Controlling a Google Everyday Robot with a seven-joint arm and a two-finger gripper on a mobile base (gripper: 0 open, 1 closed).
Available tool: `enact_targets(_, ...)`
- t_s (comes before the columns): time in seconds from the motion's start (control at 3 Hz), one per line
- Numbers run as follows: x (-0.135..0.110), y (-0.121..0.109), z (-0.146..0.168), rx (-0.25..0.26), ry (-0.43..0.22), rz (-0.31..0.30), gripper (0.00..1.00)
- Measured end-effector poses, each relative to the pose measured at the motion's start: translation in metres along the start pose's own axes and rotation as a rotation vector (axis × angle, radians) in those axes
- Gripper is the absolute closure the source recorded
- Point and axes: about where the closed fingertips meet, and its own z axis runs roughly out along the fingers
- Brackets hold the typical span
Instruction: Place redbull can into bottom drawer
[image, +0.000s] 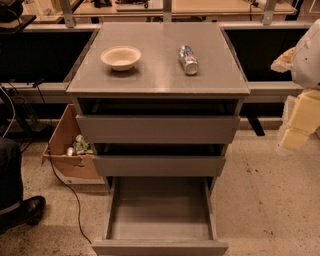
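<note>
The redbull can (188, 60) is a slim silver and blue can lying on its side on the grey cabinet top (158, 80), right of centre. The bottom drawer (160, 210) is pulled wide open toward me and its tray holds nothing. My gripper (296, 131) shows as cream-coloured parts at the right edge of the view, beside the cabinet at about the height of the upper drawers. It is well to the right of the can and below it, and it holds nothing that I can see.
A cream round bowl (121, 57) stands on the cabinet top, left of the can. The two upper drawers (157, 129) are slightly out. A cardboard box (72, 150) with small items sits on the floor at the left. A person's leg and shoe (20, 210) are at the far left, by a cable (70, 190).
</note>
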Motion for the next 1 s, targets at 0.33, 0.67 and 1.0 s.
enact_targets(0.33,0.000,0.000,0.000,0.000,0.000,0.000,0.00)
enact_targets(0.67,-0.007,-0.027,0.007,0.050,-0.015,0.017,0.00)
enact_targets(1.0,-0.024,-0.082,0.026,0.109,-0.036,0.053,0.00)
